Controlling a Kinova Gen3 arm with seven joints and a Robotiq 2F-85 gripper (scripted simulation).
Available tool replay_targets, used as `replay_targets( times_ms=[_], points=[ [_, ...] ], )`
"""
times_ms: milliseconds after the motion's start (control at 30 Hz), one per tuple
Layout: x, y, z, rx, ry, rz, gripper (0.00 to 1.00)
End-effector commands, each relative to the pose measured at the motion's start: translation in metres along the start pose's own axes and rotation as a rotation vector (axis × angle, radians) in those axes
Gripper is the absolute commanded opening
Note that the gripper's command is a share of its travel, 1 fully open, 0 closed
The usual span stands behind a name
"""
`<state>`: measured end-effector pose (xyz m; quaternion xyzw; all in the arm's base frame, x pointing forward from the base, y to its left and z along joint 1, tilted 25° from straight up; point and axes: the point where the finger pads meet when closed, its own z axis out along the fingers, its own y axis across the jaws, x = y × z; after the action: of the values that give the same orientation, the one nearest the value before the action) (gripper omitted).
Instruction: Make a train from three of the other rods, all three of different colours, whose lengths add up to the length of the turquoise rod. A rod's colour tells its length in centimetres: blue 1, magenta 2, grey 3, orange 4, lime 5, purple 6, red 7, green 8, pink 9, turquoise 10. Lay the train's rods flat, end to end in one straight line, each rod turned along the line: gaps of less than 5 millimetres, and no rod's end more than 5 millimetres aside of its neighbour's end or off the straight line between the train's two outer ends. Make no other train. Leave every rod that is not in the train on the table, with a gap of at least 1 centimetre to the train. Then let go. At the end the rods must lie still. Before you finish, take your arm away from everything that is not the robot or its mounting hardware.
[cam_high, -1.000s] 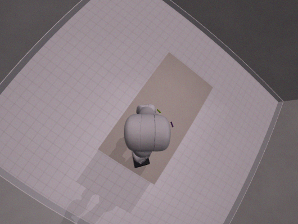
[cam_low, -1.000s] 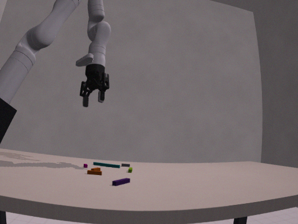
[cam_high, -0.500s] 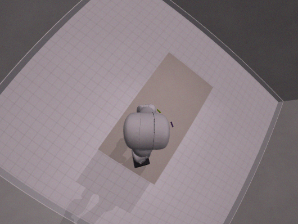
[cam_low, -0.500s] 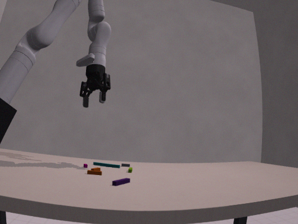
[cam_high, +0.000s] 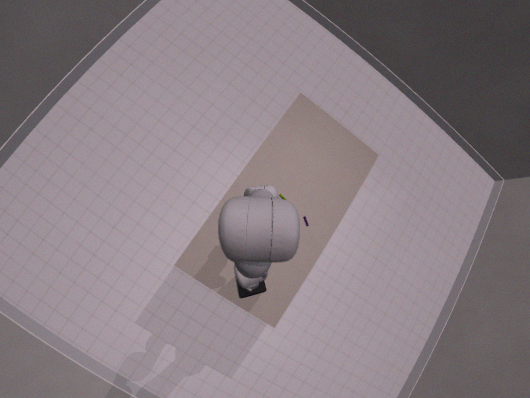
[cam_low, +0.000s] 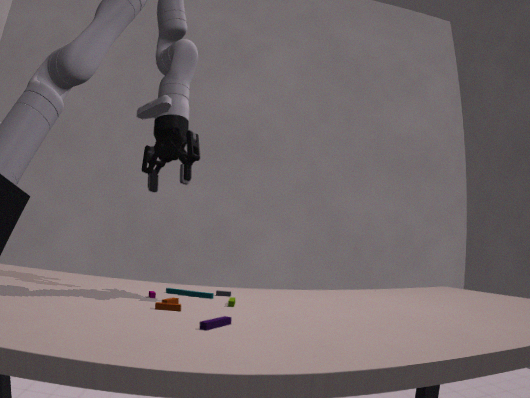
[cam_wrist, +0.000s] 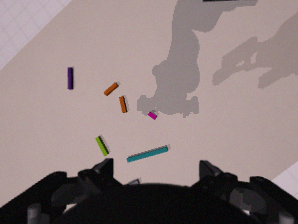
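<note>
We had the gripper (cam_low: 169, 185) (cam_wrist: 155, 169) up in the air, well above the table (cam_low: 280, 350) (cam_wrist: 45, 120) (cam_high: 320, 150), fingers spread wide, released, nothing between them. Arm (cam_high: 260, 230) (cam_low: 175, 65) bent over the table; from the top it hid most of the rods.

Rods, all flat on the table, all apart, no train laid. We saw the turquoise rod (cam_low: 189, 293) (cam_wrist: 147, 154) in the exterior and wrist views, the longest one. Grey rod (cam_low: 223, 293) (cam_wrist: 134, 182) lay near it, partly hidden behind the gripper body in the wrist view. Lime rod (cam_high: 282, 197) (cam_low: 231, 302) (cam_wrist: 102, 145) lay near one end of the turquoise, turned at an angle to it. Magenta rod (cam_low: 152, 294) (cam_wrist: 152, 115) was the shortest, just beside the arm's shadow in the wrist view.

Two orange rods: one (cam_low: 168, 306) (cam_wrist: 111, 89) slanted, the other (cam_low: 170, 300) (cam_wrist: 123, 104) close by at a different angle, with a small gap between them in the wrist view. Purple rod (cam_high: 306, 221) (cam_low: 215, 323) (cam_wrist: 70, 78) lay well apart from the turquoise, nearest the camera in the exterior view. We found no two rods end to end in one line.

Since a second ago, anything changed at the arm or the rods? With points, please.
Barely: in the exterior view the gripper (cam_low: 169, 186) (cam_wrist: 155, 169) has shifted very slightly to the image's right. Nothing was grasped or released. The purple rod (cam_low: 215, 323) (cam_wrist: 70, 78) (cam_high: 306, 221), lime rod (cam_low: 231, 302) (cam_wrist: 102, 146) (cam_high: 282, 197) and turquoise rod (cam_low: 189, 293) (cam_wrist: 147, 154) show no visible shift.
</note>
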<state>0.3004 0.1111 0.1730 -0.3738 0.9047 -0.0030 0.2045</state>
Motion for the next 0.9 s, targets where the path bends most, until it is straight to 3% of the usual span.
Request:
replay_targets(
  times_ms=[0,867],
  points=[
    [0.0016,-0.0034,0.0024,0.004,0.001,-0.021,1.00],
    [0.0035,-0.0114,0.0070,0.020,0.007,-0.107,1.00]
  ],
)
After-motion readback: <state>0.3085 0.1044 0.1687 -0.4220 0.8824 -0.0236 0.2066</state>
